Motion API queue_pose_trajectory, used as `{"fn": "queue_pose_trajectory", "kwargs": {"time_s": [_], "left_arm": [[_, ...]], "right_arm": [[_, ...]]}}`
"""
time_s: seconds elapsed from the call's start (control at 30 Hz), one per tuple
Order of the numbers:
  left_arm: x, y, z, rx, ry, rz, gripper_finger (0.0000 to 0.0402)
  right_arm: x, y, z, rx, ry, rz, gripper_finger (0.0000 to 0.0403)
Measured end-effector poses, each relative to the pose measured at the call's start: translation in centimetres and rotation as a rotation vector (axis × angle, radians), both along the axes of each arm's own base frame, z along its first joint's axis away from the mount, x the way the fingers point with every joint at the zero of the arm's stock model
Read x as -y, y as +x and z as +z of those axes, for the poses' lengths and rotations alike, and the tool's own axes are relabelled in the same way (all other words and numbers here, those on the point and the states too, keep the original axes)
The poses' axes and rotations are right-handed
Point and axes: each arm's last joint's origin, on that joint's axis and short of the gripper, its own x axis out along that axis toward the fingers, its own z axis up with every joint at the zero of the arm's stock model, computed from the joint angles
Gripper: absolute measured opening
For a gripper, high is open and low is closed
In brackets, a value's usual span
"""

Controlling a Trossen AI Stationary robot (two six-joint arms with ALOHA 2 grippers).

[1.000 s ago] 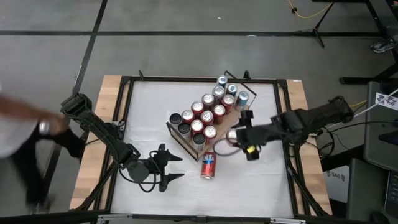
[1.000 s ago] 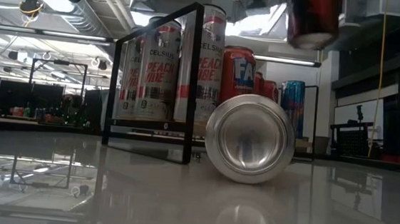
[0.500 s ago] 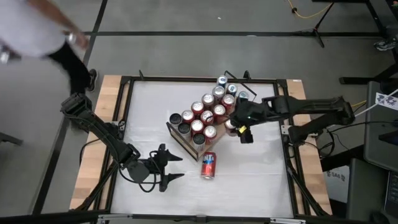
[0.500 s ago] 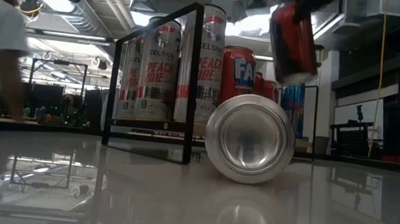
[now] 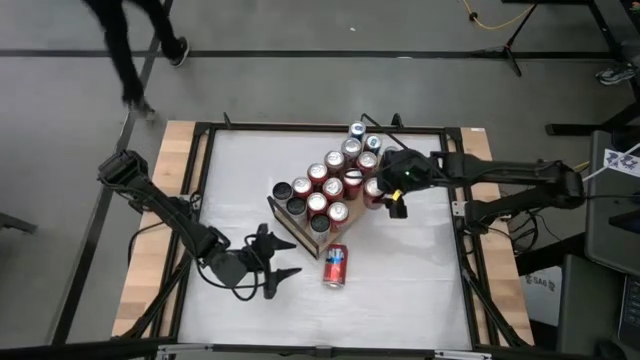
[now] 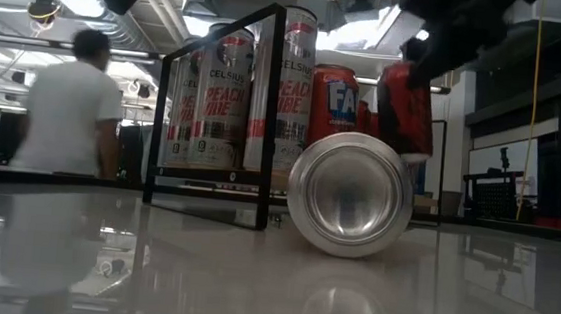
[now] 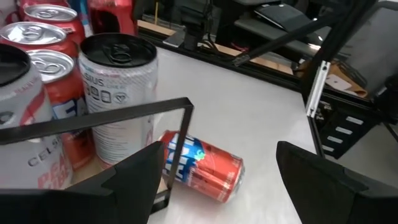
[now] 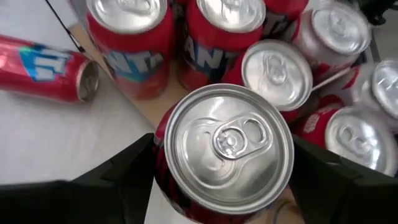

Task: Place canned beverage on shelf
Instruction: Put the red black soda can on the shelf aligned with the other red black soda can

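The shelf [image 5: 287,224], a light-wood board with black wire rails, stands near the table's middle with several upright cans on it. My right gripper [image 5: 380,192] is at the shelf's right side, shut on a red can [image 8: 227,146], next to the red cans [image 8: 127,37] in the rows. Another red can [image 5: 335,266] lies on its side on the table just in front of the shelf. My left gripper [image 5: 290,258] hovers open to the left of that lying can [image 7: 205,171], its fingers apart and touching nothing. My right gripper pinches the red can's side wall [image 8: 163,155] between its two fingers [image 8: 118,177], just below the top rim, on opposite sides. The fingers slant down from the table's right. The can is upright, top up, and in the low view its lower end [image 6: 416,153] hangs slightly above the board.
The shelf's black end rail [image 6: 269,116] stands in front of the tall white cans [image 6: 225,97]. White tabletop lies bare to the left and near side of the shelf. A person [image 6: 68,110] walks in the room beyond the table.
My right gripper has carried the red can along the shelf's right side toward the table's back and downward, from high above the table to level with the cans standing there; the can is now upright. A person has walked past behind the table.
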Motion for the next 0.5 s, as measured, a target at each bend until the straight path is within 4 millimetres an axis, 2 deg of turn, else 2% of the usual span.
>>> {"fn": "queue_pose_trajectory", "kwargs": {"time_s": [0.27, 0.5], "left_arm": [[-0.5, 0.3, 0.0, -0.003, -0.002, 0.013, 0.0305], [-0.5, 0.3, 0.0, -0.003, -0.002, 0.013, 0.0305]], "right_arm": [[0.6, -0.1, -2.4, -0.008, -0.037, 0.017, 0.0292], [0.9, 0.0, -2.5, 0.003, -0.093, 0.033, 0.0294]]}}
